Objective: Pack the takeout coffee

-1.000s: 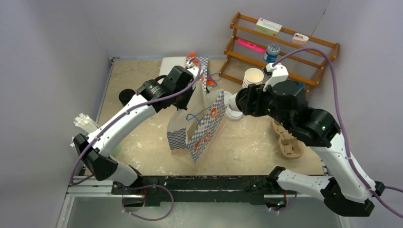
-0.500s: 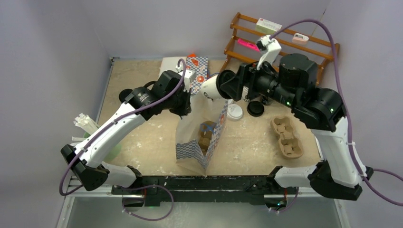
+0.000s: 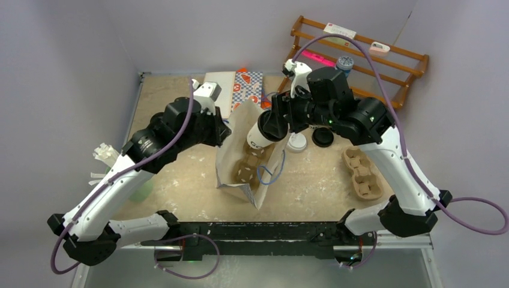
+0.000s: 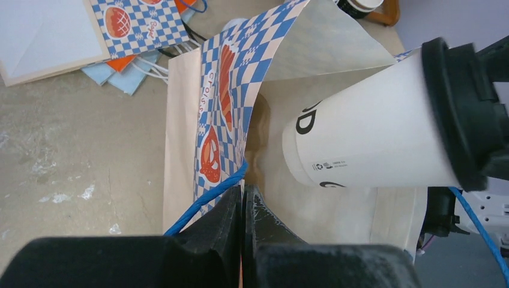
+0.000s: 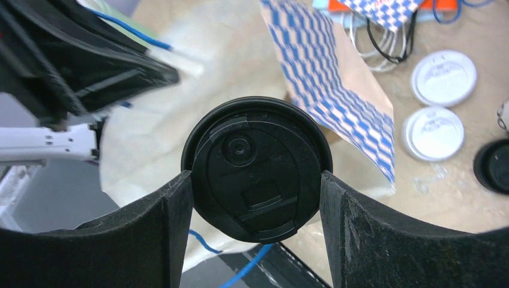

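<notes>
Counter point(image 3: 171, 93) of tan, dusty board fills the top view, with pale walls around it and a wooden rack point(image 3: 360, 60) in the far right corner. An open checkered paper bag point(image 3: 228, 165) stands mid-counter. The left hand point(image 3: 221, 129), stretched in from the left, pinches the bag's rim. The right hand point(image 3: 273, 120) grasps the takeout coffee point(image 3: 259, 137), tilted over the bag's mouth.

Left wrist view: fingers point(image 4: 231, 228) clenched on the rim beside a blue handle point(image 4: 204, 201).

Right wrist view: fingers point(image 5: 171, 222) clamp the cup's black lid point(image 5: 257, 168) from both sides; white lids point(image 5: 444, 78) lie on the counter beyond.

White cup point(image 4: 372, 144) w/ black lid point(image 5: 257, 170); bag point(image 4: 225, 90) blue-white checks w/ orange prints, blue handles point(image 4: 204, 201), tan inside.
</notes>
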